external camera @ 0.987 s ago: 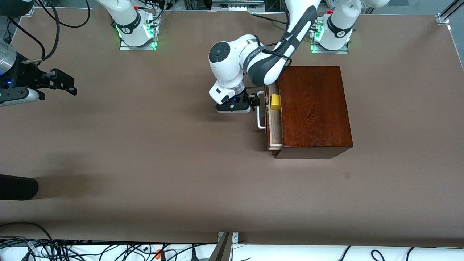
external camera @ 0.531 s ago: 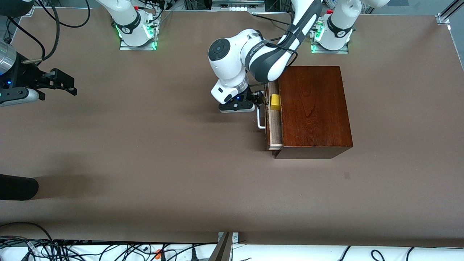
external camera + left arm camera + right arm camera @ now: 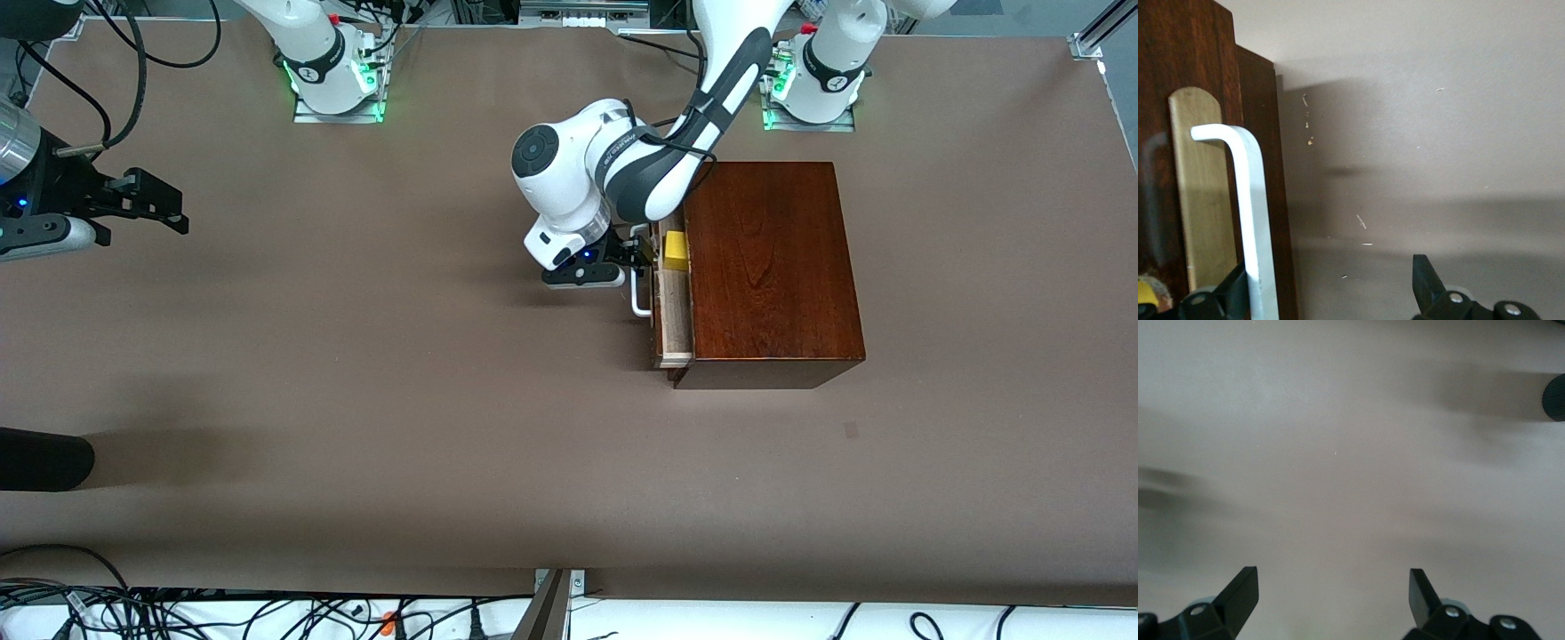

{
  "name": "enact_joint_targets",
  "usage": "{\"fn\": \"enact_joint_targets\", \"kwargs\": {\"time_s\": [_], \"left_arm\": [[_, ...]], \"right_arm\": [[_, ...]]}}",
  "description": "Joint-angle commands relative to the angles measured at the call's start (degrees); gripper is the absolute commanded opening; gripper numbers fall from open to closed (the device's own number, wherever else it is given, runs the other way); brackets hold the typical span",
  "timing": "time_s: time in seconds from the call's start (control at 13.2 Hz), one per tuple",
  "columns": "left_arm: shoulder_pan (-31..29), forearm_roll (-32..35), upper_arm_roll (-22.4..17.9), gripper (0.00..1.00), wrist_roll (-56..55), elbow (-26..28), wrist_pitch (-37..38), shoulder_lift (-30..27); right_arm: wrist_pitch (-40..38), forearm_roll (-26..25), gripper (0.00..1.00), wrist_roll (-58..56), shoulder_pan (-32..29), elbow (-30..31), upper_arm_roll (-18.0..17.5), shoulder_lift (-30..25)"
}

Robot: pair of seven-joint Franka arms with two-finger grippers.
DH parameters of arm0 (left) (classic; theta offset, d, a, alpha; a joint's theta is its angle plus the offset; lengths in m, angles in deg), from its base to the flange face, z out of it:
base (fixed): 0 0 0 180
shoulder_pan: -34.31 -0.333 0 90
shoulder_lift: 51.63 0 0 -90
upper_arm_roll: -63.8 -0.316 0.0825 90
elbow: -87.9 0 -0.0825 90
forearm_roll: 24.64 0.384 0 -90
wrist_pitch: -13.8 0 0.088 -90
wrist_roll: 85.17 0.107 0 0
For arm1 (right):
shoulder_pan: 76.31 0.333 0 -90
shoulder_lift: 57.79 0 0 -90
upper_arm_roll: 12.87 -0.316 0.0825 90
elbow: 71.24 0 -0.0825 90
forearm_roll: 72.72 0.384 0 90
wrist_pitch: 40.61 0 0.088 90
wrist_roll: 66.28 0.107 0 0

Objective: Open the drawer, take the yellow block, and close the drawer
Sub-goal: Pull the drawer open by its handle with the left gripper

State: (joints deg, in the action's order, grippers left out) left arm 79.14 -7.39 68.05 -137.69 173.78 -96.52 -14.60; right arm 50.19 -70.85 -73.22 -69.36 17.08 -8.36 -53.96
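Front view shows the drawer (image 3: 673,307) pulled only a little way out of the box (image 3: 772,267), so a narrow strip of its pale inside is seen. The block (image 3: 676,250) lies in that strip, close to the end of the drawer toward the robots' bases, touching or almost touching the box edge. The handle (image 3: 637,286) stands on the drawer front, at 9 o'clock from the block in this view.

The left gripper (image 3: 642,253) is low at the handle, at its end toward the bases. In the left wrist view the jaws are spread, with the handle (image 3: 1248,220) just inside one finger (image 3: 1228,297) and the other finger (image 3: 1426,283) well apart from it, so nothing is grasped. The right gripper (image 3: 169,206) waits over the bare worktop (image 3: 356,373) at the right arm's end, at 9 o'clock from the box, and its jaws are released and empty too.

The step in hand seems to be the opening of the drawer, not yet complete. The gap looks too narrow for a gripper to come down around the block. The next move probably calls for the jaws to clench on the handle and pull it away from the box, toward 9 o'clock, in a straight line, so that the drawer does not jam and the block gets free space above it.
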Motion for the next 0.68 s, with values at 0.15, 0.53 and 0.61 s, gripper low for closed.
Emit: {"fn": "enact_joint_targets", "kwargs": {"time_s": [0.15, 0.53, 0.61], "left_arm": [[1.0, -5.2, 0.2, 1.0, -0.4, -2.4, -3.6, -0.1], [1.9, -7.4, 0.2, 1.0, -0.3, -4.2, -3.5, 0.1], [1.9, -7.3, 0.2, 1.0, -0.1, -4.3, -3.5, -0.1]], "right_arm": [[-0.9, -0.3, 1.0, 0.5, -0.4, -1.1, -0.4, 0.3], [-1.0, -0.3, 1.0, 0.5, -0.4, -1.1, -0.4, 0.3], [-1.0, -0.3, 1.0, 0.5, -0.4, -1.1, -0.4, 0.3]]}}
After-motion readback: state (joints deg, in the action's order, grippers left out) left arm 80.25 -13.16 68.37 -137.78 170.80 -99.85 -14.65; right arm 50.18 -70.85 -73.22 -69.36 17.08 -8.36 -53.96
